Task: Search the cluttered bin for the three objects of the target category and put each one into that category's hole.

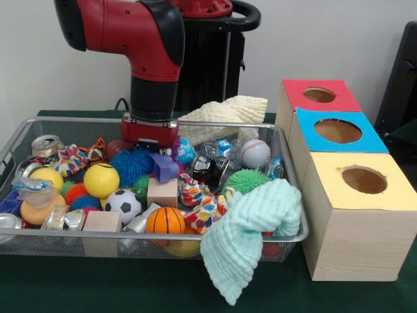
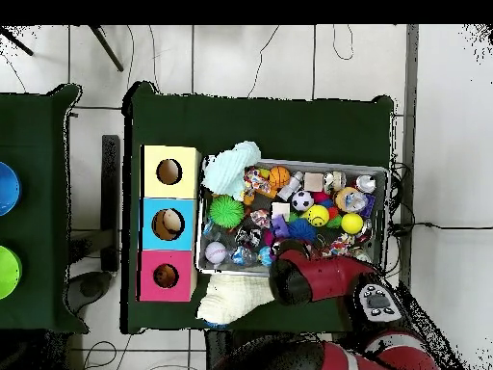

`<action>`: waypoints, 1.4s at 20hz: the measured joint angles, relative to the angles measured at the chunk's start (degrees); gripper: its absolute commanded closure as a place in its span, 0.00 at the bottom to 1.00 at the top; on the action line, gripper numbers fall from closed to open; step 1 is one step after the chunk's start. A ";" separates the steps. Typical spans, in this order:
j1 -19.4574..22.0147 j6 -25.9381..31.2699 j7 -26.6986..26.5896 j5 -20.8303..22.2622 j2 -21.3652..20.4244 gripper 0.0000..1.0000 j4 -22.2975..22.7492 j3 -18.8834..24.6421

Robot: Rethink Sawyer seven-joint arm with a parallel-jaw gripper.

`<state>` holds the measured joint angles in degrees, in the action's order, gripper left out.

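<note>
The silver wire-mesh bin (image 1: 78, 242) is full of balls, blocks, cans and toys; it also shows in the overhead view (image 2: 318, 163). My gripper (image 1: 153, 147) reaches down into the bin's back middle, above a blue spiky ball (image 1: 133, 166) and a purple block (image 1: 164, 166); its tips are hidden by the clutter. An orange black-striped toy (image 1: 98, 149) lies at the back left, left of the gripper. A yellow shape (image 1: 184, 248) lies under the basketball (image 1: 165, 220); I cannot tell what it is. No teddy bear shows. The red-topped box's hole (image 1: 319, 94) is empty at the far right.
Blue-topped (image 1: 337, 130) and yellow-topped (image 1: 363, 179) boxes stand in front of the red one. A mint cloth (image 1: 251, 228) hangs over the bin's front right rim. A cream cloth (image 1: 228, 111) lies at its back rim. The arm (image 2: 294, 279) covers the bin's robot-side edge.
</note>
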<state>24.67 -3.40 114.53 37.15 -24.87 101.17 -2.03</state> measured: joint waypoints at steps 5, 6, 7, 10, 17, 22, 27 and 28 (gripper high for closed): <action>-1.53 -0.01 0.00 -3.10 0.01 1.00 0.28 -0.22; -1.73 -0.02 0.00 -3.57 0.01 1.00 0.34 -0.22; -1.87 -0.04 0.00 -3.91 0.01 1.00 0.37 -0.22; -2.43 -0.15 0.00 -5.23 0.01 1.00 0.42 -0.22; -4.61 -1.94 0.00 -9.90 -0.01 1.00 1.52 -0.22; -6.35 -2.77 0.00 -13.67 -0.23 1.00 3.21 -0.40; -7.49 -4.00 0.00 -16.64 -0.60 1.00 4.63 -0.62; -7.65 -4.19 0.00 -17.33 -0.69 1.00 5.04 -0.63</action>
<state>17.02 -7.60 114.53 19.82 -25.56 106.21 -2.66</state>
